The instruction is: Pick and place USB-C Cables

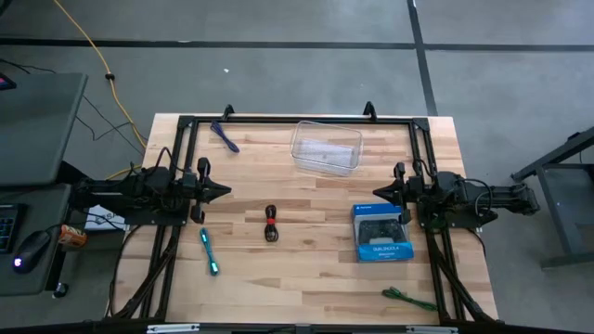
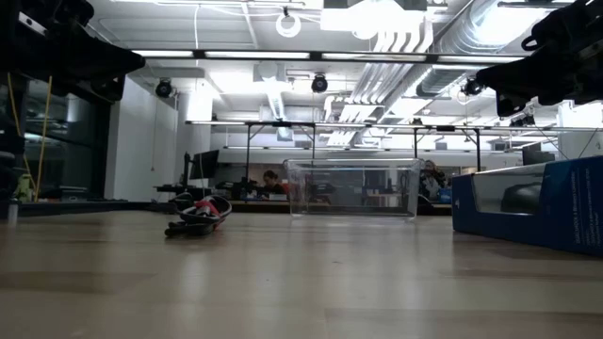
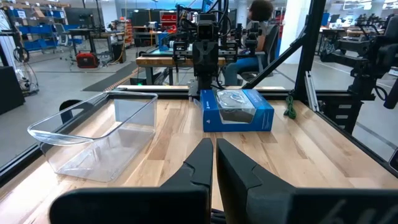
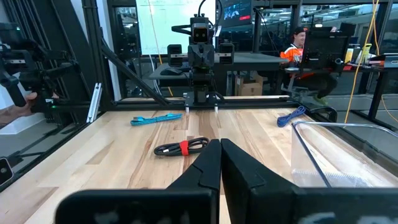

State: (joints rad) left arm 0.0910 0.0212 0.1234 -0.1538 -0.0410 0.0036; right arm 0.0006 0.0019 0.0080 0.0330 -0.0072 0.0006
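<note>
Wooden table (image 1: pixel 306 269) carrying four cables: purple (image 1: pixel 225 135) far left, black-red (image 1: pixel 271 224) centre, cyan (image 1: pixel 210 252) near left, green (image 1: pixel 409 299) near right. Left gripper (image 1: pixel 223 192), right gripper (image 1: pixel 379 192) hovering at table sides, fingers pressed together, holding nothing.

Right tool (image 4: pixel 220 163) fingers pressed together well above the wooden counter (image 4: pixel 112 162), black cable with red band (image 4: pixel 181 148) just ahead, cyan cable (image 4: pixel 155 118) and purple cable (image 4: pixel 291 116) farther off, clear tub (image 4: pixel 348 155) alongside

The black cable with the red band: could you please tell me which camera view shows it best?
The right wrist view shows the black cable with the red band best, close and unblocked on the table. The high view shows it small at mid-table. The low view shows it edge-on. The left wrist view barely shows it.
</note>
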